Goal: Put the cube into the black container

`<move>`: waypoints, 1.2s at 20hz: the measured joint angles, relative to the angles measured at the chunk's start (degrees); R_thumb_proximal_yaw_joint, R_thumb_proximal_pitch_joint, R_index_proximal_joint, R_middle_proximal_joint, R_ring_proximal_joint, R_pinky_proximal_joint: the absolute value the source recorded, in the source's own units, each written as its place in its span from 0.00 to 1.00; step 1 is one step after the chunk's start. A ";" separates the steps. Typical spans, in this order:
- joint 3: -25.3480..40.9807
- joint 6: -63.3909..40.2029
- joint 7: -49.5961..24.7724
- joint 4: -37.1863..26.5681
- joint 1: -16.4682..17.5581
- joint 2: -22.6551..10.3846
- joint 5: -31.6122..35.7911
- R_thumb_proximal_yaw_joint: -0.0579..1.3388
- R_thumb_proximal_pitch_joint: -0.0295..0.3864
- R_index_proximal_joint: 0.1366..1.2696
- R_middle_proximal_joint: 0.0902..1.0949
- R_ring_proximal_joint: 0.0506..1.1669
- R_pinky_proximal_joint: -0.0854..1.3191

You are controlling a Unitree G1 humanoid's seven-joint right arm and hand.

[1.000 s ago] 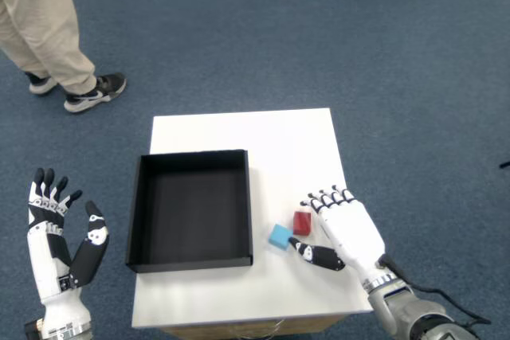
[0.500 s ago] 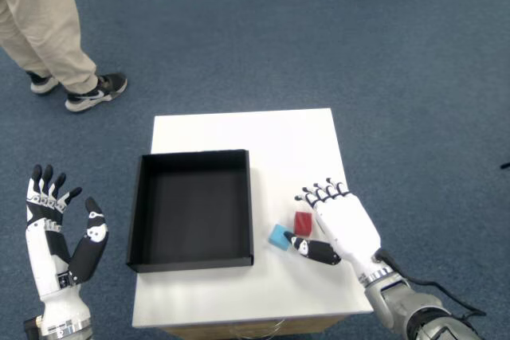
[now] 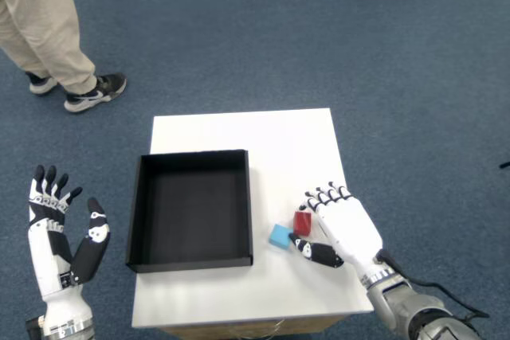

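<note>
Near the table's front right corner, right hand (image 3: 344, 227) over the white table (image 3: 279, 134), fingers open beside a red cube (image 3: 301, 219), not gripping it, blue cube (image 3: 280, 236) touching thumb, black container (image 3: 191, 208) left, empty.

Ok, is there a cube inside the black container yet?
No, the black container is bare inside; the blue cube and red cube sit on the white table by the right hand.

A single head camera is looking steeply down on the white table (image 3: 239, 129), taking in floor beyond; the right hand (image 3: 344, 228) is sitting low-right, nearest the lens.
</note>
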 measured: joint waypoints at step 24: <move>-1.12 0.29 2.27 -0.38 0.32 -1.23 0.14 0.66 0.38 0.46 0.27 0.24 0.21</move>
